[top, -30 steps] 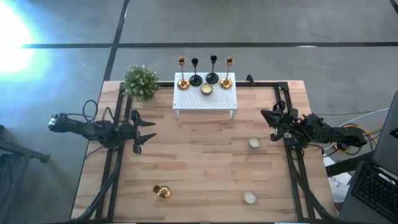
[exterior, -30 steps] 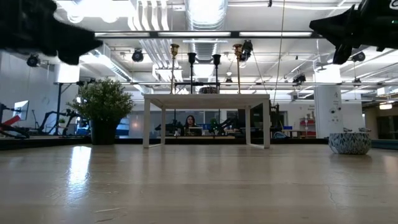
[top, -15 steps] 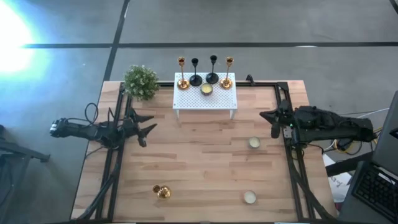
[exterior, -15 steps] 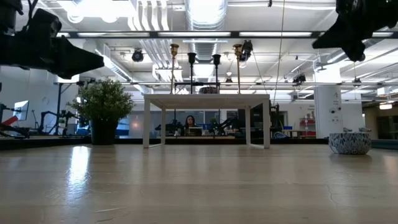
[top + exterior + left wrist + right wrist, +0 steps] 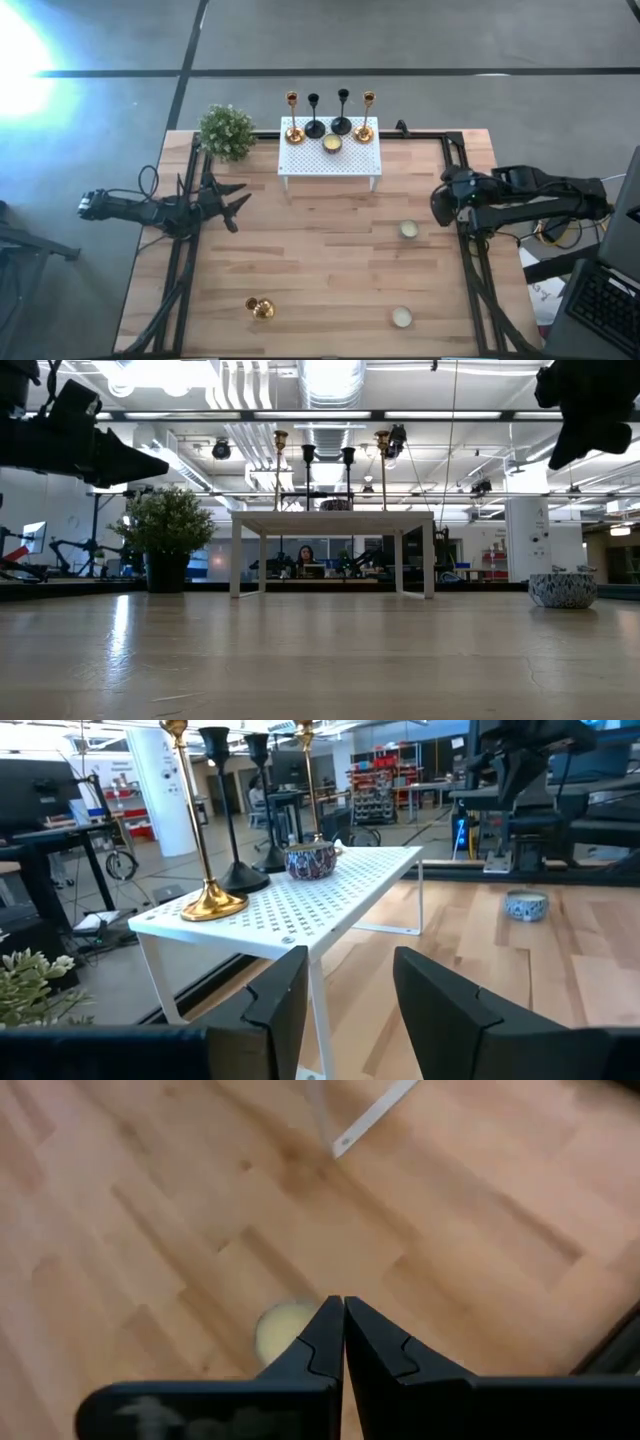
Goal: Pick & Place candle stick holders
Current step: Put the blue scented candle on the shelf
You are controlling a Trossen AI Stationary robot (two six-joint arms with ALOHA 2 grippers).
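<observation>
My left gripper (image 5: pixel 237 198) hangs over the table's left side with its fingers (image 5: pixel 445 1010) parted but narrower than a second ago, empty; it has turned from pointing right to aiming at the rack (image 5: pixel 330 155). My right gripper (image 5: pixel 437 205) has swung from facing left to pointing down above the right edge, fingers (image 5: pixel 322 1342) pressed together on nothing, over a pale candle (image 5: pixel 277 1323). Nearest me on the butcher-block table (image 5: pixel 320 270), one gold holder (image 5: pixel 260 308) stands upright at the left front, and a candle (image 5: pixel 401 317) sits at the right front. Farther back, the white perforated rack carries four upright holders (image 5: pixel 329 113) along its far edge, gold, black, black, gold, with a small bowl (image 5: pixel 332 143) just in front of them. A plant (image 5: pixel 227 131) stands to the rack's left. Beyond the table the low view shows a lab with ceiling pipes and a person (image 5: pixel 304 557) seated behind the rack's legs. There the arms are cut off by the top corners, and the front holder is out of sight.
</observation>
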